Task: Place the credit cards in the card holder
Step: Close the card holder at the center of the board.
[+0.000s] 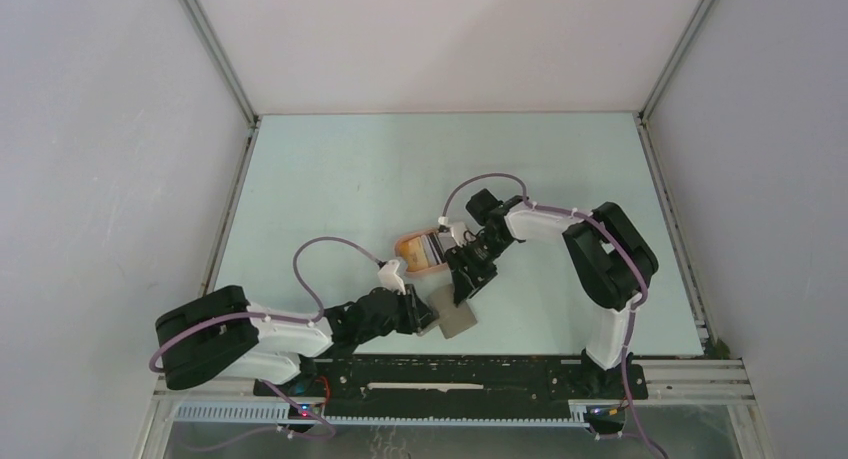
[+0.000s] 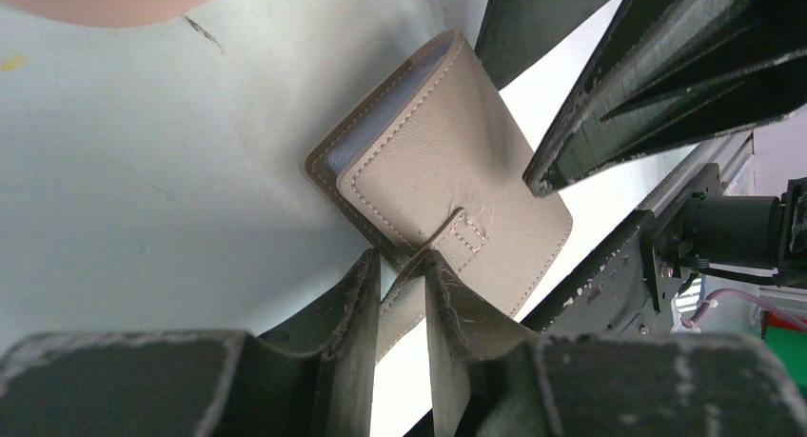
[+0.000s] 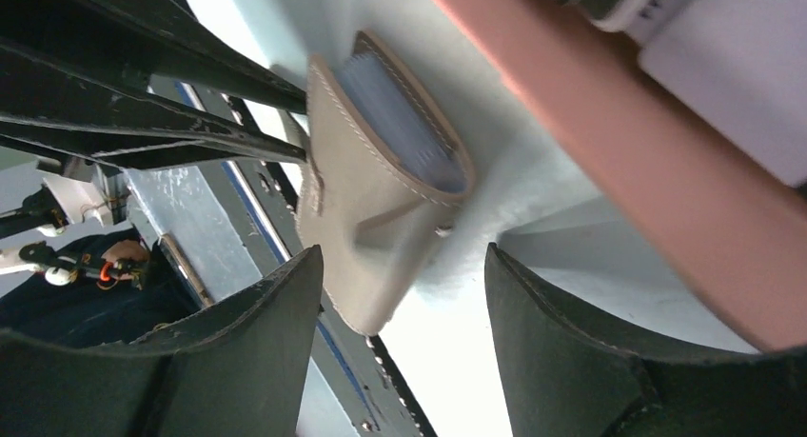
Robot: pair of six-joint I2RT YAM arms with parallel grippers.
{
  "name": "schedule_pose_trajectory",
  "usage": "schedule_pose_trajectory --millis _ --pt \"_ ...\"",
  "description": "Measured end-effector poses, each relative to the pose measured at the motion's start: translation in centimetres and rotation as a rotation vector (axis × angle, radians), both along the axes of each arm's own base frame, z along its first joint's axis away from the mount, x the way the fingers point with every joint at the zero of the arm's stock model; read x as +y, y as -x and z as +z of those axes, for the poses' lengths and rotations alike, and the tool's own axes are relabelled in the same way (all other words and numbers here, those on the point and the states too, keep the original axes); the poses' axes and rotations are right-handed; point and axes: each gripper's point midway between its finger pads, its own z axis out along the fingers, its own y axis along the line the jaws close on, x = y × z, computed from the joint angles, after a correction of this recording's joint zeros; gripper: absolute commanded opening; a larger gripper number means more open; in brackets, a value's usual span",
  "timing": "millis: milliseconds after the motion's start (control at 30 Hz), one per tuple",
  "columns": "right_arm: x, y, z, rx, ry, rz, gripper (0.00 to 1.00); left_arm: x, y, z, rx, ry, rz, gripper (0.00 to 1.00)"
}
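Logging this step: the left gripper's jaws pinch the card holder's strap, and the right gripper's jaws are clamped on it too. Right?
Not quite. The jaws of the right gripper stand open, gripping nothing, as the right wrist view shows. The left gripper does pinch the card holder by its strap.

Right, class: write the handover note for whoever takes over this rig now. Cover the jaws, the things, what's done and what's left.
Left gripper: jaws pinched on the tab of the card holder.
Right gripper: jaws open, close by it.
Credit cards: in the peach tray.
Done: nothing yet; the holder is folded, with no card visibly inside.
Left: open it, slot the cards in.
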Motion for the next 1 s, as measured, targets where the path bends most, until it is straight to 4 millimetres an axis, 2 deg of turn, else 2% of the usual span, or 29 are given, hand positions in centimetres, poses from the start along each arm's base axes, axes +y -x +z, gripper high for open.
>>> schedule_pose_trajectory --millis 133,233,300,367,433,533,667,867,1000 --pt "1.0 0.7 0.3 0.036 -0.032 0.027 0.66 -0.2 0.0 -0.1 0.004 0.006 0.002 0.27" --pt "1.5 1.3 0.1 0.060 -0.043 0.043 0.47 -0.4 0.0 -0.1 0.008 0.014 0.004 0.27" --pt "1.5 1.4 -0.3 0.061 -0.035 0.050 0.29 -0.5 0.0 -0.1 0.007 0.017 0.002 0.28" --pt "1.4 1.4 -0.4 0.075 -0.031 0.039 0.14 -0.6 0.0 -0.1 0.005 0.021 0.001 0.31" --pt "1.5 1.4 0.3 0.099 -0.049 0.022 0.07 -0.5 -0.1 0.1 -0.003 0.023 0.008 0.35" --pt "1.6 1.4 1.0 0.089 -0.068 0.028 0.01 -0.1 -0.2 0.5 -0.012 0.027 0.018 0.44" --pt "1.1 0.9 2.6 0.015 -0.094 0.045 0.00 0.2 -0.2 2.4 -0.049 0.074 0.021 0.52" --pt "-1.7 -1.7 7.7 -0.255 -0.136 0.041 0.00 1.1 -0.6 8.0 -0.170 0.213 0.041 0.58" --pt "-4.7 -3.3 10.4 -0.503 -0.040 0.034 0.00 2.4 -0.6 11.1 -0.246 0.279 0.063 0.61"
